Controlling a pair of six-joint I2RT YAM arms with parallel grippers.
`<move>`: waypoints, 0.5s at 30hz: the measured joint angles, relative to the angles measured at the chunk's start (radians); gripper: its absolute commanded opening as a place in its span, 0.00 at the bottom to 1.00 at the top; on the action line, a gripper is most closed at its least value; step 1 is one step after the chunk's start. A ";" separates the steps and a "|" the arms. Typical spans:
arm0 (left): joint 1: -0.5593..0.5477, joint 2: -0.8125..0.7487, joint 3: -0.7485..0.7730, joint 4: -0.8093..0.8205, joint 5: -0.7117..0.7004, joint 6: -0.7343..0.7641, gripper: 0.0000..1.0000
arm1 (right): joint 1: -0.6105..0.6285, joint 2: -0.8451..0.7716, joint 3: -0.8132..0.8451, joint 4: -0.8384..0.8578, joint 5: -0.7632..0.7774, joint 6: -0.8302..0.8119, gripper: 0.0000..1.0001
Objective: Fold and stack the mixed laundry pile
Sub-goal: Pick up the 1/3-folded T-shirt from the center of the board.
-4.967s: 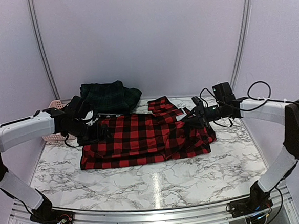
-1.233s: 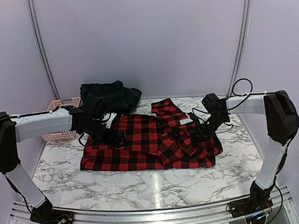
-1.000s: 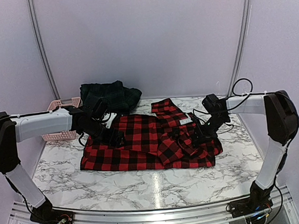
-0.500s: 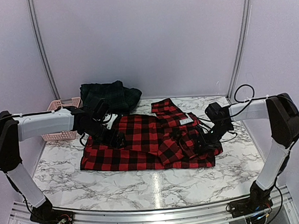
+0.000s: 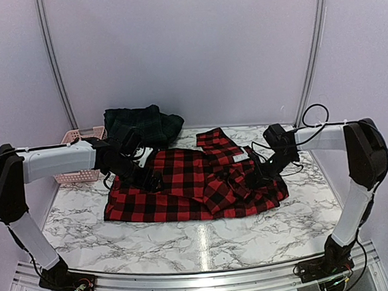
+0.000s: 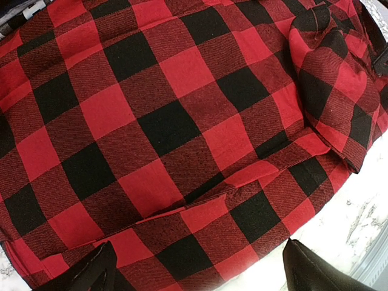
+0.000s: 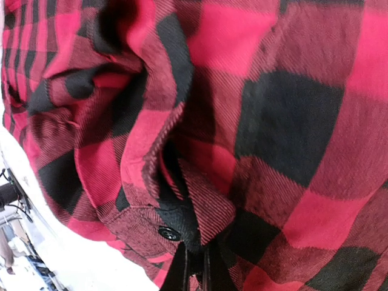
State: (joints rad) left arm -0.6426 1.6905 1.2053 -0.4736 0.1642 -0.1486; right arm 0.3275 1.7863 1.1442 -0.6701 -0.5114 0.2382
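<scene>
Checked shirt [image 5: 183,186] spread flat on marble table [image 5: 187,236], bunched at its right end. Low over the shirt's left part: left gripper [image 6: 194,276], jaws spread wide. At the shirt's right end: right gripper [image 7: 195,273], jaws pinching a buttoned fold of the shirt. Behind the shirt's left end: green plaid heap [image 5: 143,126]; off the shirt's far-left corner: pink basket [image 5: 80,135].

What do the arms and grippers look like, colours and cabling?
Both arms match: white tubular links, as on the left arm and right arm, with black joint housings and black bases. Loose black cables loop off each arm. The left gripper and right gripper are mostly black, with matte tapered fingers showing against the checked shirt. No markings visible.
</scene>
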 measured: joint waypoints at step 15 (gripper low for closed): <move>0.000 0.000 0.000 -0.002 -0.016 0.010 0.99 | -0.021 -0.066 0.000 -0.093 0.098 -0.030 0.33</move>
State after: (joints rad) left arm -0.6422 1.6909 1.2053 -0.4755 0.1482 -0.1387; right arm 0.3069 1.7206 1.1442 -0.7631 -0.4129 0.2081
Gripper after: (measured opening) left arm 0.989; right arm 0.306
